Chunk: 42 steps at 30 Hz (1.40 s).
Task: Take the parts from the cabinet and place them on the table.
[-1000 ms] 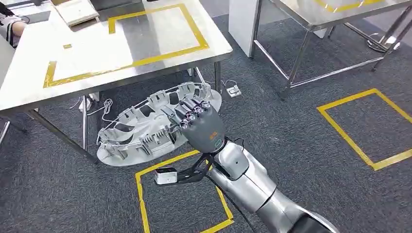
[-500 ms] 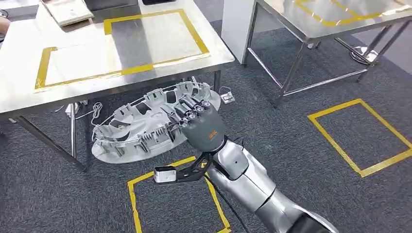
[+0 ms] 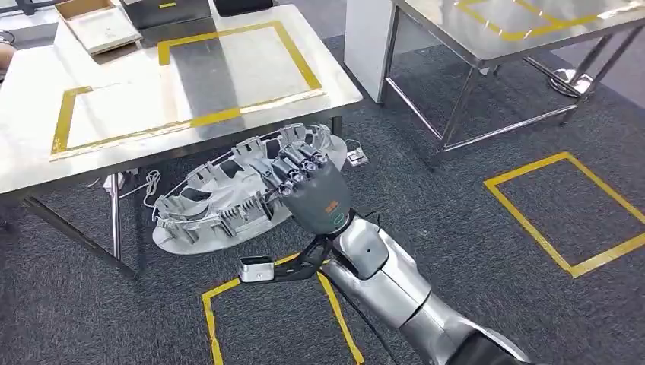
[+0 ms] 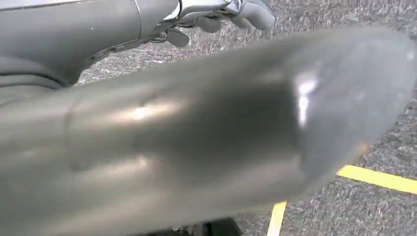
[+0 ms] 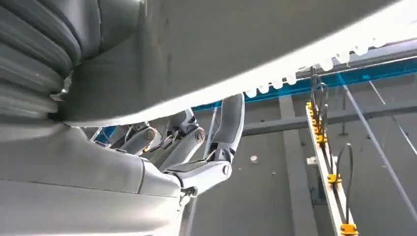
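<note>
A large grey oval part (image 3: 228, 198) with ribs and cut-outs hangs over the carpet, just in front of the steel table (image 3: 30, 156). My right hand (image 3: 316, 194) grips its near right rim, fingers laid over the ribbed top. In the right wrist view the part's smooth underside (image 5: 221, 49) crosses above my fingers (image 5: 196, 147), which curl up to it. The table top carries a yellow taped outline (image 3: 182, 122). My left hand (image 4: 221, 14) hangs over the floor, fingers loose with nothing in them.
A flat box (image 3: 95, 23) and dark cases lie at the table's far edge. A second steel table (image 3: 494, 38) stands at the right beside a white panel (image 3: 365, 38). Yellow tape squares (image 3: 563, 205) mark the carpet, one (image 3: 266, 304) below my arm.
The whole view has shifted slightly: the camera moved and the table edge now lies a little closer to the part. My right hand keeps its hold on the part.
</note>
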Tool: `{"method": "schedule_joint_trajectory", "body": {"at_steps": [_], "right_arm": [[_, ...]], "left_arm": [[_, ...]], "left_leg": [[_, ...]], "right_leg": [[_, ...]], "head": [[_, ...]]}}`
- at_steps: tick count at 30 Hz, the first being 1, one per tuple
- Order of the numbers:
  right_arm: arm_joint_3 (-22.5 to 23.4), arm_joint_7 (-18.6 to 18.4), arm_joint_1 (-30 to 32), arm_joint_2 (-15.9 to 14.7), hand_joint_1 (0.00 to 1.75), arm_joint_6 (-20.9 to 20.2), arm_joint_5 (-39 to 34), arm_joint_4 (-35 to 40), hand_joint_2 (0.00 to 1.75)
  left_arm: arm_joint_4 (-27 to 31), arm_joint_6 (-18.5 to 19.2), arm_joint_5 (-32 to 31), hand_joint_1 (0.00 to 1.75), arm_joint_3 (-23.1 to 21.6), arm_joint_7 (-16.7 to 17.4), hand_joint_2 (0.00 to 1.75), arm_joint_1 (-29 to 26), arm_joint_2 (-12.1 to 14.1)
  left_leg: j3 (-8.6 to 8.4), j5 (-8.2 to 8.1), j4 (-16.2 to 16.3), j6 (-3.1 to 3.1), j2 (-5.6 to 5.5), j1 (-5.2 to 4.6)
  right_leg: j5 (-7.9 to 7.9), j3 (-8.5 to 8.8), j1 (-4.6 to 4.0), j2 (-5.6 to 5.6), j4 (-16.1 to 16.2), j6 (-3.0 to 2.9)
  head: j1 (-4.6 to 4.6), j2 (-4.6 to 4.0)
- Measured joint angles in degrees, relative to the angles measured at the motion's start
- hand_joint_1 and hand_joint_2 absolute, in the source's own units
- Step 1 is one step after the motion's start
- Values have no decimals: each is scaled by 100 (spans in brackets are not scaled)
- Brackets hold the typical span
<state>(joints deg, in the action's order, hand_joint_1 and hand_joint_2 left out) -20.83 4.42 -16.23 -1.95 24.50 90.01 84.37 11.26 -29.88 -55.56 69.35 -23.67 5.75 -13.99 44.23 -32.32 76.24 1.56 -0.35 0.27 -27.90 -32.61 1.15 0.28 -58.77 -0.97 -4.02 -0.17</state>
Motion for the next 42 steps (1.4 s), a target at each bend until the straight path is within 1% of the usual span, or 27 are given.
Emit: {"method": "schedule_joint_trajectory", "body": {"at_steps": [2,4,5,6,10,11,14,15,16,17,19,20,22,23,26,28,29,30,31,32,34,35,36,37,40,41,42], "right_arm": [[-2,26,10,0,175,-37,0,0,175],[-4,59,6,4,175,-55,0,0,175],[-4,61,-3,4,175,-59,0,0,175],[-7,68,-21,7,175,-72,0,-2,175],[-26,68,-39,20,175,-87,2,-24,175],[-39,66,-62,20,175,-90,0,-35,175],[-57,66,-80,22,175,-96,0,-105,175],[-57,66,-79,22,175,-96,0,-135,175],[-57,66,-78,22,175,-105,-2,-164,175],[-61,68,-79,22,175,-109,0,-188,175],[-63,68,-83,22,175,-114,0,-195,175],[-63,66,-93,22,175,-114,0,-199,175],[-66,70,-115,35,175,-114,-2,-201,175],[-66,90,-122,35,175,-116,-2,-201,175],[-81,168,-125,46,175,-122,-17,-205,175],[-85,184,-136,61,175,-127,-22,-208,175],[-87,190,-137,61,175,-127,-24,-210,175],[-92,195,-137,63,175,-129,-31,-216,175],[-96,197,-135,63,175,-135,-39,-230,175],[-100,199,-133,63,175,-155,-48,-247,175],[-103,243,-143,63,175,-190,-77,-278,175],[-105,247,-168,63,175,-240,-70,-321,175],[-105,234,-228,63,175,-278,-68,-378,175],[-105,229,-284,63,175,-291,-68,-433,175],[-92,249,-345,61,175,-284,-164,-562,175],[-90,269,-371,63,175,-273,-219,-586,175],[-85,288,-418,63,175,-262,-295,-612,175]], "left_arm": [[0,0,9,0,-2,2,0,1,0],[0,0,11,0,-2,15,0,3,-4],[-9,0,11,0,-2,37,0,12,-20],[-7,0,11,0,-2,53,0,21,-17],[-4,0,9,0,0,68,0,5,-17],[-4,0,4,0,0,74,0,8,-20],[-4,0,-15,0,0,96,0,12,-17],[-4,0,-15,0,0,98,0,9,-15],[-4,2,-15,0,-2,98,0,5,-15],[-4,7,-15,0,0,98,0,5,-15],[-7,13,-15,0,0,98,0,8,-18],[-20,20,-15,0,0,107,0,4,-37],[-15,37,-15,0,-2,122,0,18,-28],[-15,42,-15,0,-2,133,0,17,-28],[-9,46,-15,0,-2,148,0,22,-24],[-9,48,-15,0,-2,151,0,29,-22],[-7,48,-15,0,-2,153,0,19,-17],[-7,48,-13,0,0,168,0,8,-13],[-7,48,0,0,0,177,0,-9,-9],[-9,48,2,0,0,181,0,-14,-7],[-7,48,2,0,0,181,0,-8,-2],[-11,48,2,0,0,179,0,-12,-4],[-13,50,2,0,0,166,0,0,-9],[-13,52,2,0,0,160,0,7,-9],[-7,52,0,0,0,136,0,1,-9],[-7,52,-7,0,0,131,0,0,-9],[-7,65,-22,0,0,129,0,5,-9]], "left_leg": [[-202,420,-496,67,2,56],[-669,885,-1469,128,6,116],[-774,736,-1586,148,-18,73],[-766,729,-1602,-1,-29,72],[-805,672,-1622,-217,-28,65],[-827,651,-1623,-251,-28,61],[-876,590,-1620,-343,-19,9],[-906,562,-1619,-368,-20,-23],[-949,535,-1619,-382,-26,-53],[-997,507,-1619,-395,-38,-82],[-1106,438,-1620,-404,-50,-127],[-1119,406,-1619,-385,-48,-146],[-1096,379,-1624,-321,-46,-139],[-1108,370,-1646,-294,-38,-122],[-1108,283,-1496,-185,-27,-140],[-711,9,-811,-97,-22,-77],[-395,-143,-302,-44,-20,-37],[-225,-161,-67,-14,-17,-16],[-139,-34,-36,22,-14,15],[-189,204,-262,51,-7,41],[-529,828,-1154,99,7,91],[-652,908,-1493,114,11,114],[-804,752,-1659,53,-10,66],[-771,732,-1609,-43,-3,73],[-837,658,-1634,-200,-23,71],[-881,633,-1646,-239,-27,71],[-905,605,-1646,-273,-26,66]], "right_leg": [[-49,59,65,10,-8,72],[-124,131,121,13,-27,171],[-160,122,94,22,-41,228],[-169,112,77,27,-44,270],[-232,174,113,4,-15,400],[-331,64,101,-10,-242,389],[-763,-746,25,-7,-1584,341],[-729,-927,5,-7,-1795,316],[-560,-963,-20,-7,-1722,273],[-296,-887,-53,-7,-1429,213],[298,-518,-145,-8,-444,54],[266,-406,-207,-32,-220,-52],[230,-351,-210,-17,-81,-4],[218,-349,-228,-6,-81,-22],[217,-154,-121,-3,84,-43],[165,-97,-102,-11,84,-65],[119,-50,-89,-13,84,-62],[80,-15,-78,-12,84,-49],[36,46,-56,-6,83,-27],[-12,106,-34,1,79,1],[-123,232,14,8,59,77],[-183,241,15,6,56,131],[-237,234,-11,32,23,191],[-226,238,-18,29,66,226],[-244,321,3,22,40,320],[-277,265,6,7,-117,335],[-377,64,6,-3,-455,340]], "head": [[0,2],[4,2],[53,2],[61,2],[2,2],[-9,2],[-28,2],[-31,2],[-31,2],[-33,2],[-31,2],[-2,2],[13,2],[11,2],[26,2],[41,2],[33,2],[39,2],[37,2],[37,2],[39,2],[48,2],[94,2],[76,2],[55,2],[20,2],[13,0]]}}
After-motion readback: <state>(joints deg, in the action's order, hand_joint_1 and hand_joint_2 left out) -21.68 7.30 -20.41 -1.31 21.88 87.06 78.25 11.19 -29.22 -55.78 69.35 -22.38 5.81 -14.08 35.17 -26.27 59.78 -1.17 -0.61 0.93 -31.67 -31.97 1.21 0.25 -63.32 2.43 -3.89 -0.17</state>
